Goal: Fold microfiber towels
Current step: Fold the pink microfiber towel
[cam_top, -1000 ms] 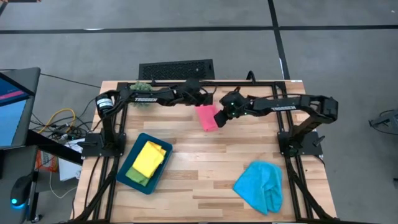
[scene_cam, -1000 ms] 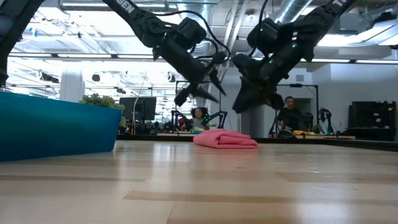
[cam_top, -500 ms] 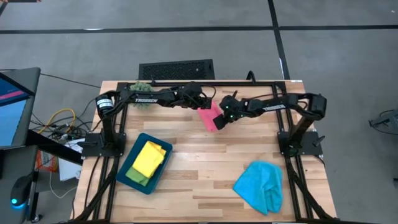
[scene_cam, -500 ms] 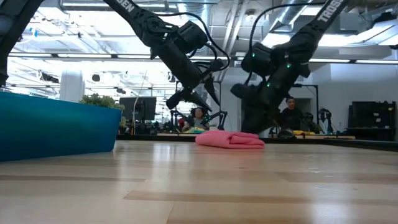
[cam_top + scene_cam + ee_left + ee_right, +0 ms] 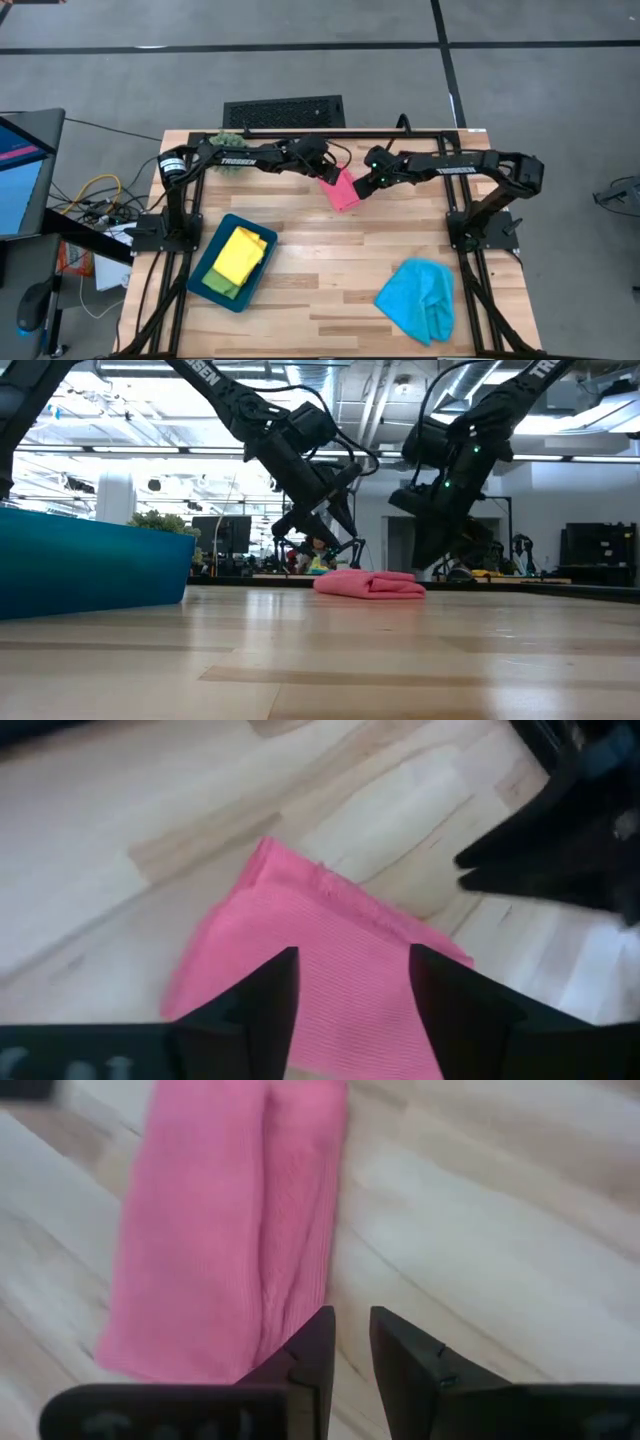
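Observation:
A folded pink towel point(image 5: 343, 191) lies flat on the wooden table near its far middle. My left gripper point(image 5: 352, 985) hovers open just above the towel's left end, slanting down, one finger on either side over the cloth. My right gripper point(image 5: 352, 1342) stands at the towel's right edge point(image 5: 300, 1295), pointing steeply down, with a narrow bare gap between its fingers. A light blue towel point(image 5: 420, 298) lies crumpled at the near right. A yellow towel point(image 5: 238, 254) rests on a green one in the teal tray point(image 5: 207, 283). My right gripper has one fingertip point(image 5: 318, 1330) at the pink towel's near right corner. I cannot tell whether it touches the cloth. Nothing lies between its fingers.
The teal tray sits near the left arm's base. A spiky green plant ball point(image 5: 226, 140) stands at the far left corner. Bare wood stretches between the tray and the blue towel. In the low view, people sit in the room behind the table.
My right gripper has tipped downward and sunk beside the pink towel, then drawn a little toward the table's right edge. The towel has slid slightly rightward and turned a bit, staying folded. My left gripper has rolled about its own axis above the towel.

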`<state>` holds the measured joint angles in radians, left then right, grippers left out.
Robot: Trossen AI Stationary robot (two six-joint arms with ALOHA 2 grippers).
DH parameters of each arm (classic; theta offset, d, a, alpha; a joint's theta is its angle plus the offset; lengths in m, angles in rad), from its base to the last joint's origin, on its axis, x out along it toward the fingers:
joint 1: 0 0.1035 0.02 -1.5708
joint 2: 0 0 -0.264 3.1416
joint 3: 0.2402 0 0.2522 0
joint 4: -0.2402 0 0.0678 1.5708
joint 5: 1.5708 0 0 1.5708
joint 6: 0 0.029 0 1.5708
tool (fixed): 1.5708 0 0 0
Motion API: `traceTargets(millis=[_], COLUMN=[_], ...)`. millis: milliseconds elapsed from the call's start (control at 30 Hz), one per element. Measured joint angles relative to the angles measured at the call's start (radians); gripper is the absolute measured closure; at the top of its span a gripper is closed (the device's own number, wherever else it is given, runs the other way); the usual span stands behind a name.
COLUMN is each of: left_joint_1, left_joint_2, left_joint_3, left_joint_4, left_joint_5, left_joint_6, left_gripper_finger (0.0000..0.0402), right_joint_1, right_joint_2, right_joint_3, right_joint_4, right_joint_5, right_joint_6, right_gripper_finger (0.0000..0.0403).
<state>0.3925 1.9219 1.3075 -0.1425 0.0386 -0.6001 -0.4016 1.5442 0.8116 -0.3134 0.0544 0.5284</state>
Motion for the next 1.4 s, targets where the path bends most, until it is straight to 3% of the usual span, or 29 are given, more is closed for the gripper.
traceTargets(millis=[300,533,767,967,1100,1400], left_joint_1=[0.052,0.051,0.058,0.051,0.051,0.038], left_joint_2=[0.010,0.011,0.071,0.206,0.260,0.257], left_joint_3=[0.000,0.000,0.036,0.253,0.337,0.345], left_joint_4=[0.040,0.025,-0.004,-0.246,-0.321,-0.369], left_joint_5=[0.059,0.112,0.109,-0.002,-0.019,0.022], left_joint_6=[0.333,0.533,0.554,0.640,0.636,0.647], left_gripper_finger=[0.0140,0.0127,0.0126,0.0126,0.0126,0.0126], right_joint_1=[-0.013,-0.013,-0.013,-0.004,0.011,0.028], right_joint_2=[-0.115,-0.132,-0.132,-0.132,-0.132,-0.132], right_joint_3=[0.001,0.001,0.001,0.001,0.001,0.001], right_joint_4=[0.008,0.007,0.007,0.005,0.006,0.007], right_joint_5=[-0.003,-0.003,-0.003,-0.004,-0.005,-0.005], right_joint_6=[-0.005,-0.002,0.022,0.044,0.048,0.048], right_gripper_finger=[0.0311,0.0311,0.0311,0.0311,0.0311,0.0311])
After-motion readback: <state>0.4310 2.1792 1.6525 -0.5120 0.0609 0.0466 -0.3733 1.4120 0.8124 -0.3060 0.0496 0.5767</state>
